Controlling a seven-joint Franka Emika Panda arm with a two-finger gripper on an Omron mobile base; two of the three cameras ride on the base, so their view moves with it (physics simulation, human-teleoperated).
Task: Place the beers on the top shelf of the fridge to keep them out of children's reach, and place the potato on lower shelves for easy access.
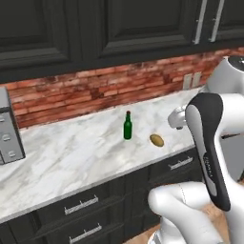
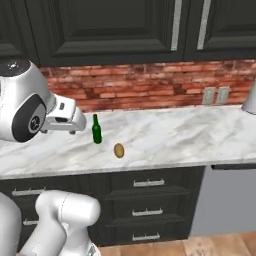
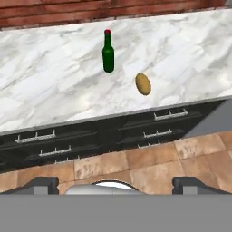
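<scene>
A marble counter (image 1: 71, 152) under a brick wall (image 2: 150, 85) carries a green bottle (image 3: 108, 52) and potato (image 3: 143, 84); the gripper (image 3: 115, 183) is wide open, empty.

A white marble counter (image 1: 71, 152) is seen; a dark green bottle (image 1: 127, 126) stands upright on it, a potato (image 1: 157, 140) lying just beside.

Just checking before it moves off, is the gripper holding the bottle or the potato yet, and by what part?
Nothing is held. The gripper is open, back from the counter; the green bottle and the potato sit untouched on the marble.
</scene>
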